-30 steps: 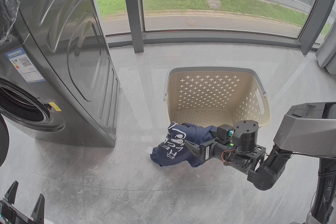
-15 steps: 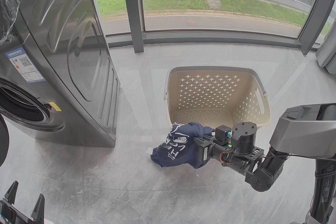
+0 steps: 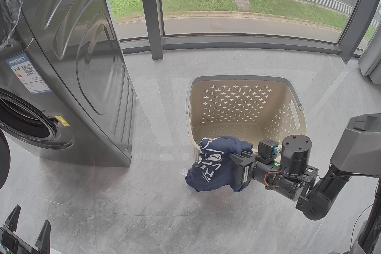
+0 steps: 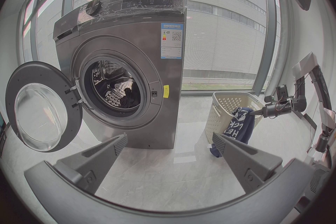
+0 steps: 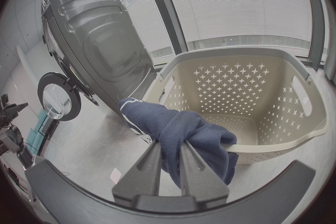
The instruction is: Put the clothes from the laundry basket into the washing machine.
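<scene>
A navy garment with white print [image 3: 216, 163] hangs over the near rim of the cream laundry basket [image 3: 295, 108], draping down its outer side toward the floor. My right gripper [image 3: 238, 161] is shut on the garment [image 5: 175, 126] just above that rim. The basket [image 5: 308, 102] holds nothing else that I can see. The grey washing machine [image 3: 79, 60] stands at the left, its round door [image 4: 42, 109] swung open and dark cloth lying in the drum [image 4: 120, 90]. My left gripper [image 3: 27, 227] is low at the near left, open and holding nothing.
A floor-to-ceiling window with a dark post [image 3: 151, 4] runs behind the basket. Bare grey floor [image 3: 151, 195] lies between basket and machine. A small white tag [image 3: 183, 172] is attached to the garment. A curtain [image 3: 371, 60] hangs at the far right.
My right gripper closed on the navy garment, then moved up a little, lifting the cloth with it. The left gripper has not moved.
</scene>
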Controlling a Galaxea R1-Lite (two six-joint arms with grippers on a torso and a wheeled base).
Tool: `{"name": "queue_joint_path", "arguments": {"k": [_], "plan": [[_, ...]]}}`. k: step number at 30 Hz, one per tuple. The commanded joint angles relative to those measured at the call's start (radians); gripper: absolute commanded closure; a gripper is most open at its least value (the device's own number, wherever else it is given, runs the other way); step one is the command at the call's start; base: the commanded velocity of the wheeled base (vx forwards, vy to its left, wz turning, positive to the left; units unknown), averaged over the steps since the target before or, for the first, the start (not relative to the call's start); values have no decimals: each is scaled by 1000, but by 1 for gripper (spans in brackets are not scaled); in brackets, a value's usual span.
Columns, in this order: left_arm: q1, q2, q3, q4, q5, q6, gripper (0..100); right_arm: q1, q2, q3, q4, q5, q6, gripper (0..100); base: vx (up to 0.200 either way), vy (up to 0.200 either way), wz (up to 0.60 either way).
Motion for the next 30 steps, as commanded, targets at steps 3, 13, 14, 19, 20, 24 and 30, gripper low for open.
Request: {"name": "queue_joint_path", "arguments": {"k": [3,13,14,19,20,24,30], "plan": [[0,-15,18,0,2,0,0,15,-277,97,2,-44,3,100,0,0,0],[0,-15,18,0,2,-3,0,32,-483,114,16,-50,4,100,0,0,0],[0,-15,16,0,2,-2,0,45,-491,114,13,-50,4,100,0,0,0],[0,-15,16,0,2,-2,0,55,-524,115,8,-52,4,100,0,0,0],[0,-15,16,0,2,-2,0,55,-538,120,10,-50,4,100,0,0,0],[0,-15,16,0,2,-3,0,57,-563,123,16,-50,3,100,-150,0,0],[0,-15,16,1,2,-5,0,58,-561,125,14,-50,4,100,-200,0,0]]}}
